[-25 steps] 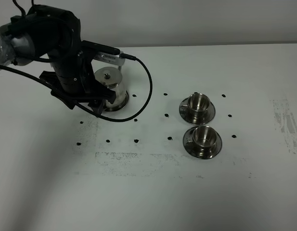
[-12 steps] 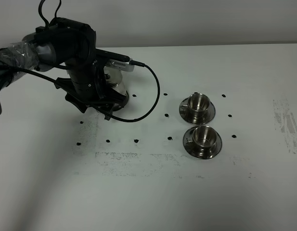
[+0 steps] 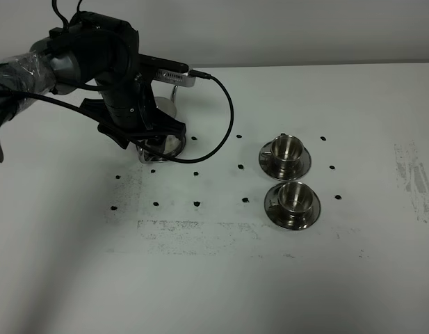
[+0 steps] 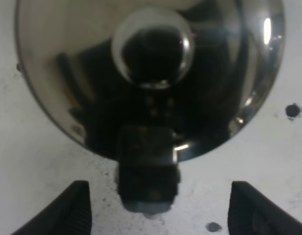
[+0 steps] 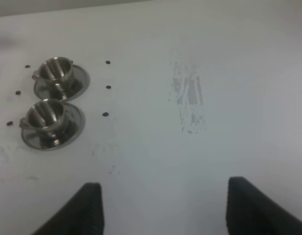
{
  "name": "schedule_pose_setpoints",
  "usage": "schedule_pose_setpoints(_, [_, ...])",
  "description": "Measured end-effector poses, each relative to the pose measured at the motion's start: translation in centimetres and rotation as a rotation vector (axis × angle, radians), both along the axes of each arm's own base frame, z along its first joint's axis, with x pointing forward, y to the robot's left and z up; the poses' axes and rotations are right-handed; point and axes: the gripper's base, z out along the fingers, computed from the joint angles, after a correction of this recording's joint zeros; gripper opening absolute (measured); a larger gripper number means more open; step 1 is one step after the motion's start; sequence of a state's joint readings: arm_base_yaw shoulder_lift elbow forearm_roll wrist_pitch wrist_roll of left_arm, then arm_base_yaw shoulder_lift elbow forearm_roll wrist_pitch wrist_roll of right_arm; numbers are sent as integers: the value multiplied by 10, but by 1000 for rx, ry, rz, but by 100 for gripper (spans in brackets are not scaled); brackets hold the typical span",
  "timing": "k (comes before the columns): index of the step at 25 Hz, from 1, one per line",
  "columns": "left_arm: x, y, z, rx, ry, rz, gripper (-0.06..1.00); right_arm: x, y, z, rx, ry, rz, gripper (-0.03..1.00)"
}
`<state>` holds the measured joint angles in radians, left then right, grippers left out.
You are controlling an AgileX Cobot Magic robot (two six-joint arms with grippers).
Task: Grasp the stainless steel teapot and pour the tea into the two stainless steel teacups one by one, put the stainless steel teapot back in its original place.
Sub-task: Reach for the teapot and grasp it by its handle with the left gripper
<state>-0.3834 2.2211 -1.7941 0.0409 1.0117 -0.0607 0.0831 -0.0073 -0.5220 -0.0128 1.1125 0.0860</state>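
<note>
So the big white table [image 3: 339,278] is mostly bare. The black left arm [image 3: 96,62] is hunched over the rear left of it, right on top of the shiny steel teapot with the domed lid [image 4: 151,98]. From the high camera you barely see the pot under all that hardware. It's sitting on the table, not lifted, well apart from the two small steel teacups on round saucers, the far one [image 3: 287,149] and the near one [image 3: 293,197].

In the wrist view the left gripper [image 4: 160,208] is spread wide, one finger on each side of the pot's dark loop handle [image 4: 148,176]. There's a gap on both sides, so it's gripping nothing. The right gripper [image 5: 163,210] is also spread, hanging over bare table with nothing in it.

What worries me:
- If the jaws close low or off-centre on that narrow handle, I'd guess the pot swings or twists when lifted. Polished steel is slippery, and tea could slop out of the spout early.
- A finger could nudge the pot sideways first and skid it.
- The looping black cable [image 3: 224,132] hangs near the pot and might snag.

The round lid knob [image 4: 153,49] looks seated, at least.
</note>
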Motion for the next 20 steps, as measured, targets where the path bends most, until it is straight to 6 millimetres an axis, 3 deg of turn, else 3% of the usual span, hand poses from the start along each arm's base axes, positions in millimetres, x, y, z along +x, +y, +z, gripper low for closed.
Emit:
schedule_pose_setpoints(12, [3,1,-9,21,-4,25,58,0,0,0,0,0,0,52])
schedule_pose_setpoints(20, [7,-1,-4,9,-29,25,58,0,0,0,0,0,0,52])
